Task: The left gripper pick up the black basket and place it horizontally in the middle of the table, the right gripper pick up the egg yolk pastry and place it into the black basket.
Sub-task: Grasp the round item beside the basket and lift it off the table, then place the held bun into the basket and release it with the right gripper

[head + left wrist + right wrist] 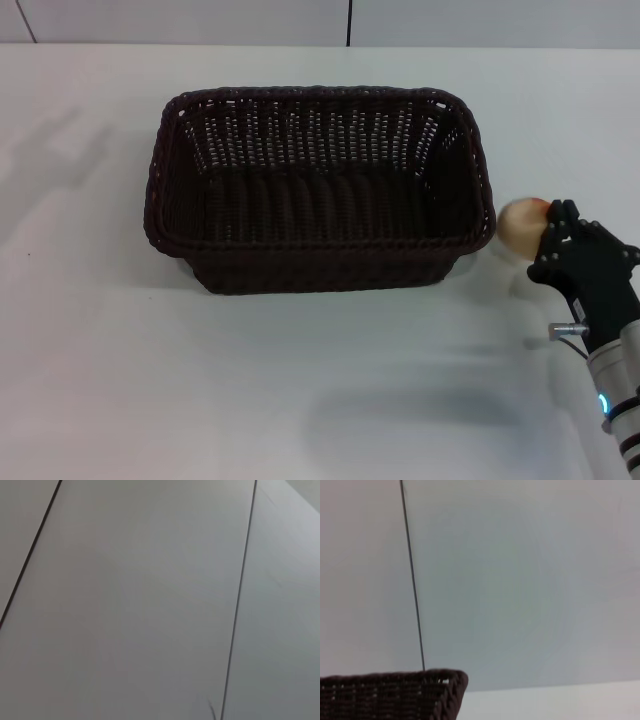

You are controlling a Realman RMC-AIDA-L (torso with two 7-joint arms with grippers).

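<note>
egg yolk pastry [522,224] gripped in closed right hand [553,236], just beside black basket [318,186], no writing legible

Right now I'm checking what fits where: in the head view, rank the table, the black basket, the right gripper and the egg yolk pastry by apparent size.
1. table
2. black basket
3. right gripper, though it sits nearer the camera, which may enlarge it
4. egg yolk pastry, partly hidden behind the gripper

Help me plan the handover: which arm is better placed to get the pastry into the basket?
Right. The right gripper is at the egg yolk pastry, just beside the black basket; the left gripper is nowhere in view.
</note>
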